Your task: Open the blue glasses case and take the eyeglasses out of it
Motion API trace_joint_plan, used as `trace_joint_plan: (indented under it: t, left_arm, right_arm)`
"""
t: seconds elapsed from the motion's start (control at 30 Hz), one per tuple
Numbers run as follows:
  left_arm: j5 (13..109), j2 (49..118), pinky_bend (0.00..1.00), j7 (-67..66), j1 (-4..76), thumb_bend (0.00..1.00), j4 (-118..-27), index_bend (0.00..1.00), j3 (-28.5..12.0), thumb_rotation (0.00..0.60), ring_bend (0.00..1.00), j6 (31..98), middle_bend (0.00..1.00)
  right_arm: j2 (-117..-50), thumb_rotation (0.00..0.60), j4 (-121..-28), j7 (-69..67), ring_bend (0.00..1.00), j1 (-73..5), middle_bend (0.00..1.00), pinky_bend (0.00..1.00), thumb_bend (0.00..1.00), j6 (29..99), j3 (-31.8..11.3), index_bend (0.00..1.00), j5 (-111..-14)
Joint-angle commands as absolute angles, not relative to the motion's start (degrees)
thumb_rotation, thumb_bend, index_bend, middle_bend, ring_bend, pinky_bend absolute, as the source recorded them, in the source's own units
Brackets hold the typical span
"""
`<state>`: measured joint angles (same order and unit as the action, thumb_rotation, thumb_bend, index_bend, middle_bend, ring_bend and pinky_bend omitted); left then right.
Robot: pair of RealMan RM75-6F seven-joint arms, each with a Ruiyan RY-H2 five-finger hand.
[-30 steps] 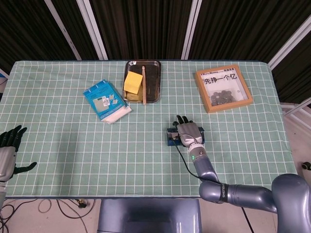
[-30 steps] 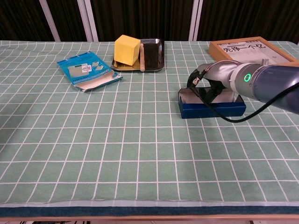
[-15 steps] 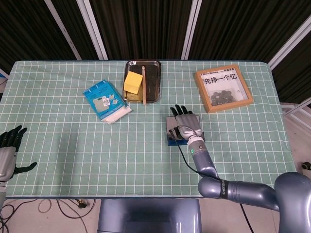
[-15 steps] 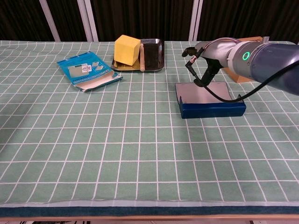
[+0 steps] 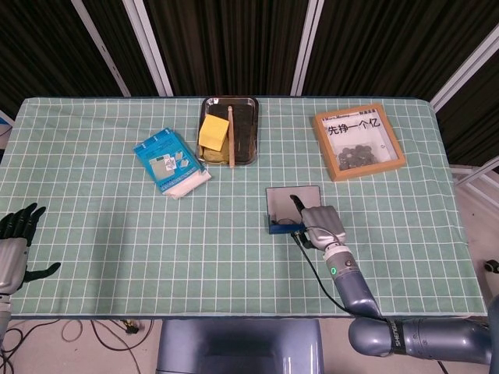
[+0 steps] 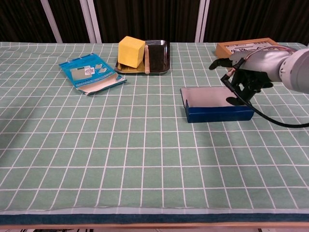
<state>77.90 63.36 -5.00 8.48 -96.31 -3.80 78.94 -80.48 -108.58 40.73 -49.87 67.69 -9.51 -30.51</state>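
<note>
Scanning from the left edge, we find our left hand (image 5: 14, 241) idle with fingers spread, holding nothing, at the near corner of the tabletop (image 5: 117, 234). Next comes a blue packet (image 5: 170, 164), then a metal tray (image 5: 230, 105) with a yellow block (image 5: 213, 132) and a wooden stick (image 5: 231, 136) — none of it ours to touch. Right of centre lies the blue glasses case (image 6: 218, 114), its lid (image 6: 208, 95) laid flat and pale side up in the chest view. Our right hand (image 6: 246, 79) hovers at the case's right end, fingers loosely curled and apart, gripping nothing. The eyeglasses we cannot see (the hand covers part of the case in the head view), so they presumably sit inside. Beyond stands a framed picture (image 5: 358, 142).

We judge the risk to be this — reaching in from the end could push the light case along the cloth or tip it, since nothing steadies it. A grab by the lenses could also smear or drop them.
</note>
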Motion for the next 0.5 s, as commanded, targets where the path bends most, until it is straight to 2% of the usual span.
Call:
trace_joint_plan:
  t: [0.03, 0.5]
  left_arm:
    - [77.86, 63.35, 0.0, -4.98, 8.49, 0.05, -96.36, 0.0, -3.8, 0.6, 0.0, 78.87, 0.0]
    - [77.38, 63.23, 0.0, -4.35, 8.53, 0.05, -96.16, 0.0, -4.04, 0.6, 0.0, 78.55, 0.0]
  right_arm:
    - [-81.23, 0.6, -108.65, 40.89, 0.9, -49.61, 0.85, 1.0, 0.49, 66.91, -8.4, 0.12, -29.35]
    - [-85.45, 0.6, -105.36, 40.91, 0.9, -50.55, 0.85, 1.0, 0.49, 65.14, -8.0, 0.15, -25.98]
